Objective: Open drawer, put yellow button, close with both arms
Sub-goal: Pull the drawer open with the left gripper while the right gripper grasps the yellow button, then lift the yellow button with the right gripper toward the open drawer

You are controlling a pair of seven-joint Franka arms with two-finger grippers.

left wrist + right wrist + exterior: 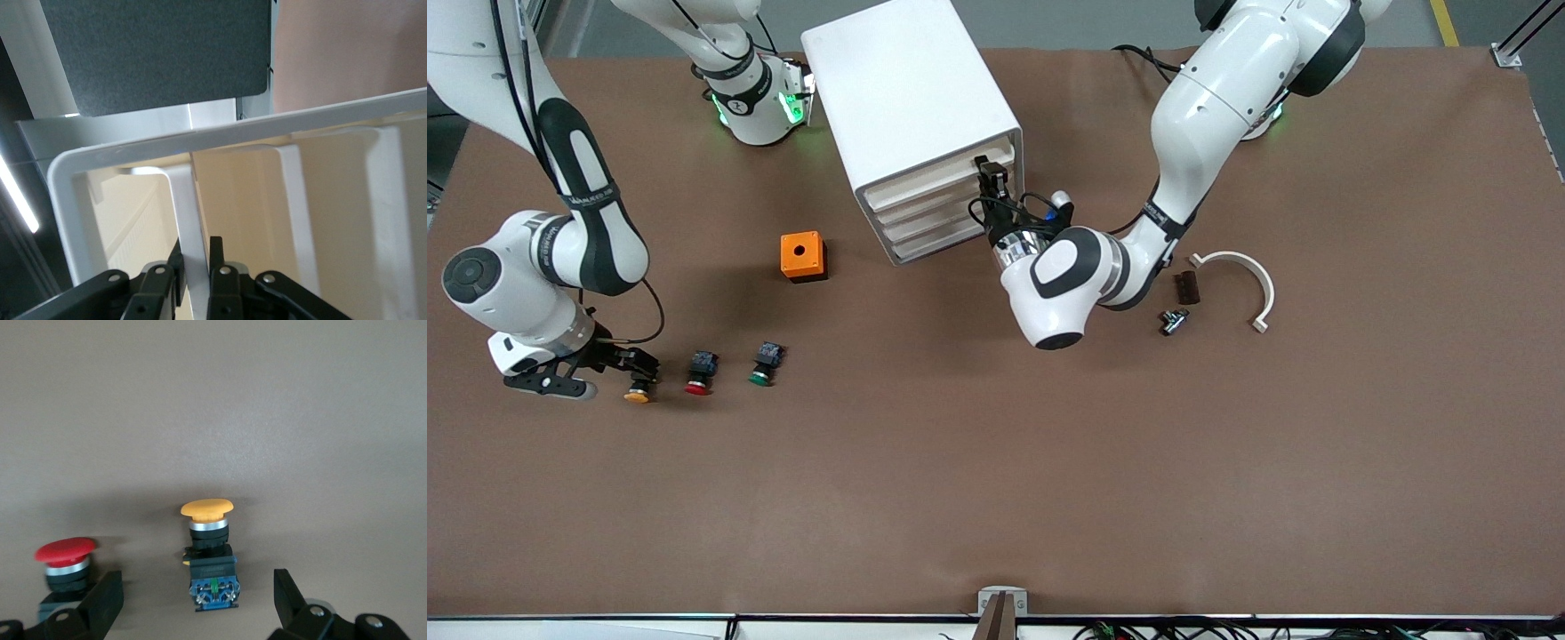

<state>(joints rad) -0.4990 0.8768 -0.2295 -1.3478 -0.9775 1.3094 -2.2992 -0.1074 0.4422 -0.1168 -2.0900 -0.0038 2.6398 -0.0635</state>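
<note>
While left tool pinches drawer lip, right tool straddles yellow button.

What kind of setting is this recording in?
Probably a robotics lab bench: two arms, left and right, fixed at a brown-covered table with test props, a small drawer cabinet and loose push-buttons.

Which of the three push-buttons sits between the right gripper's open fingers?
The yellow button, the row's end one; the red button sits outside the right gripper.
</note>
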